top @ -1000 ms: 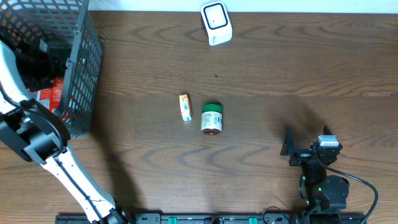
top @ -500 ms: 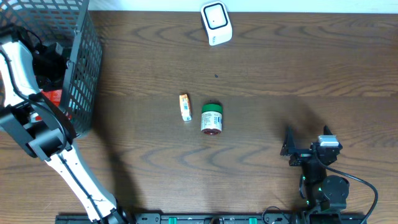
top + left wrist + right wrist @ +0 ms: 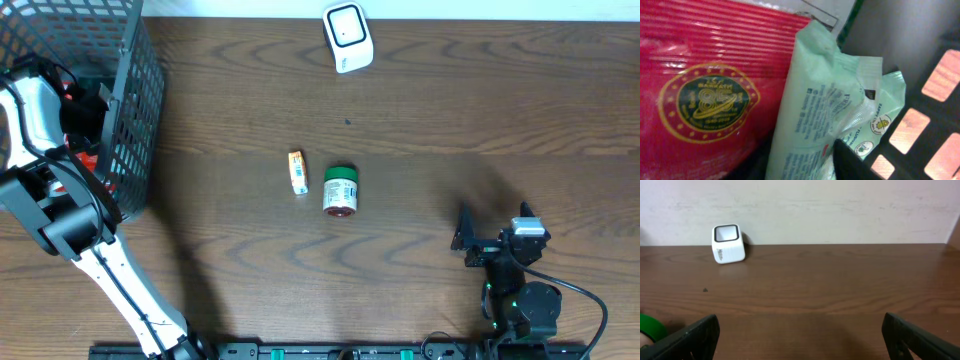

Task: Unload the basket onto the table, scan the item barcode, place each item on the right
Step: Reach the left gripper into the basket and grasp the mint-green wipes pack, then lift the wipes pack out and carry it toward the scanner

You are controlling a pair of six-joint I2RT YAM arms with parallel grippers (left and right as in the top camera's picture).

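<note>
Left gripper (image 3: 802, 167): inside the black mesh basket (image 3: 137, 110) at the table's far left corner. The wrist view shows a dark finger (image 3: 852, 162) at the bottom edge, touching the creased film of a pale green packet (image 3: 810, 115). A second dark shape lies on the packet's other side. The packet runs down between the two. Cannot tell whether the jaws are clamped on it or only flank it.

Packet: soft plastic with small print and round logos. It leans against a red ribbed bag (image 3: 705, 65) bearing a gold and green "85" emblem. Basket mesh is visible just beyond the packet, with wood showing through the holes. From overhead the packet itself is not distinguishable through the mesh; only a patch of red shows.

Right gripper (image 3: 807, 340): jaws spread wide with nothing between them, raised over the near right part of the wooden table (image 3: 450, 130).

Barcode scanner (image 3: 347, 37): a white box with a dark window, standing at the far edge of the table, well apart from both grippers.

Mid-table: a green-lidded jar (image 3: 340, 192) lies on its side. A small orange and white box (image 3: 298, 172) sits just beside it, not touching.
</note>
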